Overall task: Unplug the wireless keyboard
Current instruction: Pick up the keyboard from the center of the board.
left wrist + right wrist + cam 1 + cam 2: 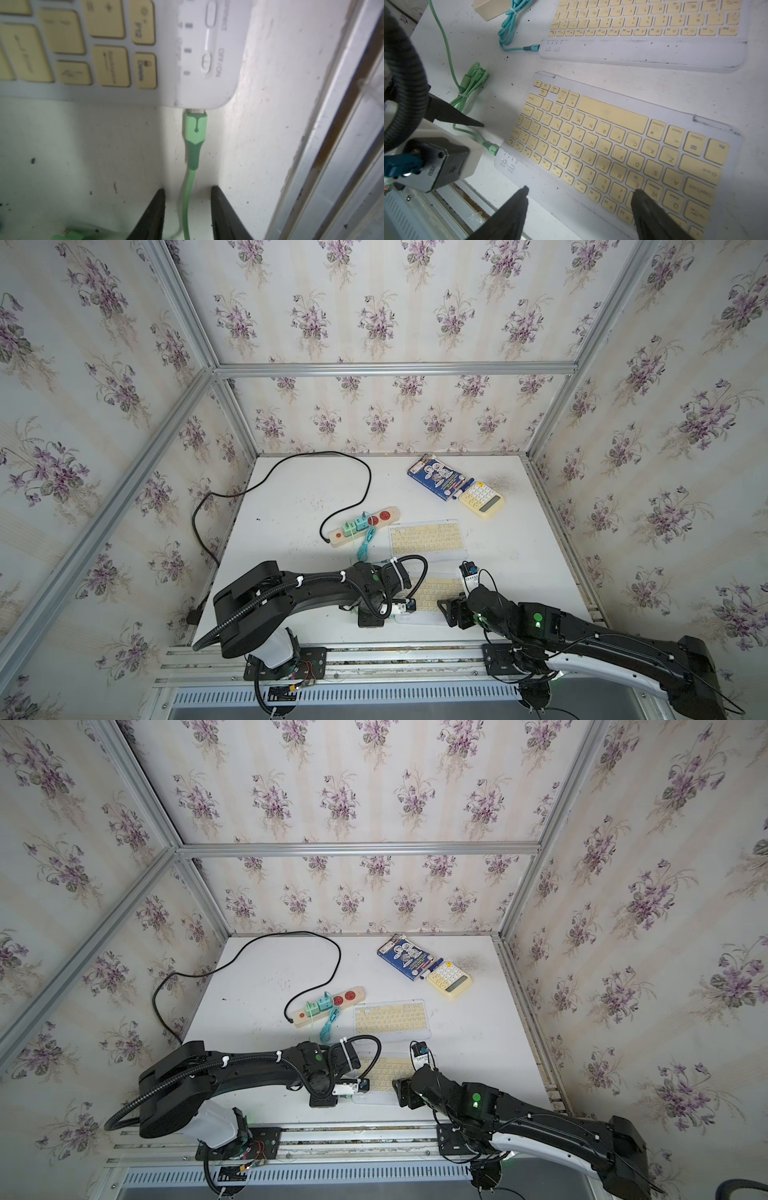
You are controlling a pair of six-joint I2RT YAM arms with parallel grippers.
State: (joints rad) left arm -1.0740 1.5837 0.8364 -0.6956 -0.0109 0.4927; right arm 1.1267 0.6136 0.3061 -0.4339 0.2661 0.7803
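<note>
White table (pixel 291 489), far keyboard (pixel 428 537), power strip (pixel 376 520) beyond; left tool (pixel 188 189), right tool (pixel 581 190) apart.

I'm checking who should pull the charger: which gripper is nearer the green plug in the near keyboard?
Left. The left gripper straddles the green cable just behind the green plug. The right gripper hangs open over the near edge of the keyboard, farther along it.

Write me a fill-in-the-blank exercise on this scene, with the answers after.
1. The table holds ____ keyboards.
2. The cable plugged into the near keyboard is light ____.
3. The left hand straddles that ____ without gripping it yet.
4. The yellow calculator lies beside a ____ box.
Missing words: two; green; cable; blue.
</note>
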